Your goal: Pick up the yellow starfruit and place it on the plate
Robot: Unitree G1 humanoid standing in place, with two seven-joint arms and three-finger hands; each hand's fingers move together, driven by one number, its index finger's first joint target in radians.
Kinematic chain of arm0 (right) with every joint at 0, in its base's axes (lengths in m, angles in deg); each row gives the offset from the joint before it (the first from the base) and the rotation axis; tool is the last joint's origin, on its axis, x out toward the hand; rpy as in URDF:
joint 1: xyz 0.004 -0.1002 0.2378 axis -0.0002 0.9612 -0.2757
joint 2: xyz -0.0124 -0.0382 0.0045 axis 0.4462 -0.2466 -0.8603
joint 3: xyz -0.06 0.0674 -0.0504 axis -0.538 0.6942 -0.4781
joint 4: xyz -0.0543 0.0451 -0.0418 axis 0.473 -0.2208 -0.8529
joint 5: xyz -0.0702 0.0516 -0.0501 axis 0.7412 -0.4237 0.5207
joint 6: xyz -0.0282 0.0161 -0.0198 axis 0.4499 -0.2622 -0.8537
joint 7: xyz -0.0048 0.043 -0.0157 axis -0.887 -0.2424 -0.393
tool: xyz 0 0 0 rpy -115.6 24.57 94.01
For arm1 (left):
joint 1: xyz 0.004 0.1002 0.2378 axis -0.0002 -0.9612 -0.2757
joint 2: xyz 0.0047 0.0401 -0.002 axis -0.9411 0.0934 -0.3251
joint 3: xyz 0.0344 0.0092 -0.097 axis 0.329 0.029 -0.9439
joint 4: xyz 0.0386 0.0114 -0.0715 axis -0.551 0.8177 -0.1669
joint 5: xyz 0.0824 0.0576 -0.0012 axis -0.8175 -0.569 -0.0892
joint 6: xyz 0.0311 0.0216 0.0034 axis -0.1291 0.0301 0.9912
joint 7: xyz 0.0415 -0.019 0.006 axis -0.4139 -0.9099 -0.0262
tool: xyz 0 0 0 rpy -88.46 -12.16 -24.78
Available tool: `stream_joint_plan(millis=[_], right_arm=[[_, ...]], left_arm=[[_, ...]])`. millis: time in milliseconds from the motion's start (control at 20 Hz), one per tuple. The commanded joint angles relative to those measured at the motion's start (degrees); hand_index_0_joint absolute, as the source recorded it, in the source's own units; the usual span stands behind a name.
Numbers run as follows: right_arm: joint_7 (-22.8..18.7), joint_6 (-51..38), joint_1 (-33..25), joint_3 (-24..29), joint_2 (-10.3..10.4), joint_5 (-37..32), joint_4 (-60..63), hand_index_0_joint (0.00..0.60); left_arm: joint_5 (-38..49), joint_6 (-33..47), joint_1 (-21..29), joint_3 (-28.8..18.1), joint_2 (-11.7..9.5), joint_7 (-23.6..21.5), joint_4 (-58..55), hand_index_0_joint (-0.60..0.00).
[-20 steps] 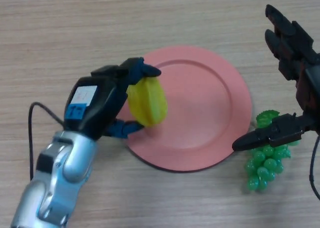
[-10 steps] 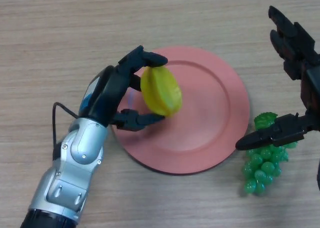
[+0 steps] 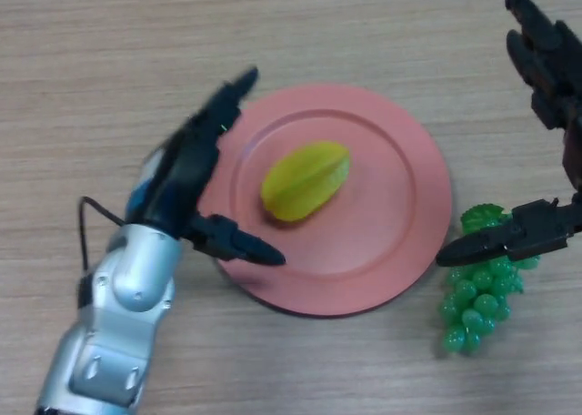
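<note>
I saw the yellow starfruit (image 3: pixel 306 180) lying on its side on the pink plate (image 3: pixel 400 242), a bit left of the middle, so I judged the job was as good as done. My left hand (image 3: pixel 195 165) was spread wide at the plate's left edge, fingers straight and thumb apart, holding nothing and not touching the fruit. All I had left to do was pull that hand clear. My right hand (image 3: pixel 546 142) hung at the right side, fingers straight and thumb far apart, holding nothing too. Its thumb tip sat over a bunch of green grapes (image 3: pixel 477 297) just beside the plate. Nothing blocked the way on the wooden table (image 3: pixel 91 51)
</note>
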Motion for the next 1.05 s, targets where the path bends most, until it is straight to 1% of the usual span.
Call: stream_joint_plan(millis=[50, 100, 150, 200, 250, 300, 350, 400, 450, 500, 600, 700, 850, 1050], right_arm=[[-3.3, -6.4, -0.8, 3.1, -1.1, -1.9, -4.1, 0.0], [-2.8, -6.6, -0.3, 3.0, -1.3, -1.2, -4.1, 0.0], [-2.6, -6.8, -0.3, 2.9, -1.3, -0.9, -3.8, 0.0], [-1.3, -5.8, 0.2, 2.4, -1.0, -1.7, -4.3, 0.0], [-1.0, -5.2, 0.3, 2.1, -0.8, -2.2, -4.6, 0.0], [-0.7, -4.7, 0.5, 1.4, -0.3, -3.3, -4.9, 0.0], [-0.8, -4.6, 0.4, 1.3, -0.2, -3.9, -4.9, 0.0], [-0.5, -4.5, 0.8, 0.8, 0.1, -5.0, -4.8, 0.0], [-0.5, -4.9, 1.0, 0.8, 0.1, -5.1, -4.7, 0.0], [0.0, -5.2, 1.8, 0.5, 0.2, -5.4, -4.6, 0.0], [0.9, -5.5, 2.3, -0.1, 0.4, -5.2, -3.6, 0.0], [1.6, -4.1, 1.9, -0.1, 0.3, -5.1, -4.1, 0.0], [1.4, -4.6, 1.4, 0.6, 0.1, -5.4, -3.8, 0.0], [0.2, -3.8, 1.9, 1.4, 0.1, -7.6, -5.7, 0.0]], left_arm=[[3.5, 7.7, 1.3, -5.1, -2.8, -1.9, -3.8, 0.0], [7.1, 8.4, -0.3, -7.1, -4.2, 0.4, -7.0, 0.0], [8.8, 7.8, -1.0, -8.0, -4.6, 1.5, -9.1, 0.0], [13.6, 6.8, -1.3, -11.2, -5.9, 1.5, -13.6, 0.0], [15.9, 5.5, -1.7, -12.2, -6.3, 1.4, -15.3, 0.0], [20.3, 5.3, -2.8, -14.9, -7.7, 1.3, -18.0, 0.0], [22.7, 4.5, -3.6, -15.8, -8.0, 1.4, -19.4, 0.0], [25.5, 3.4, -5.1, -17.6, -8.8, 1.8, -21.1, 0.0], [26.0, 3.0, -5.7, -18.0, -9.1, 2.2, -21.7, 0.0], [26.6, 3.0, -7.6, -18.1, -8.7, 3.7, -23.6, 0.0], [27.2, 2.4, -8.0, -17.8, -8.2, 3.8, -25.1, 0.0], [28.1, 0.7, -7.6, -18.6, -8.5, 3.4, -26.0, 0.0], [28.7, 0.6, -8.3, -19.0, -8.6, 4.0, -25.4, 0.0], [27.4, 1.0, -8.4, -18.0, -8.3, 4.8, -24.7, 0.0]])
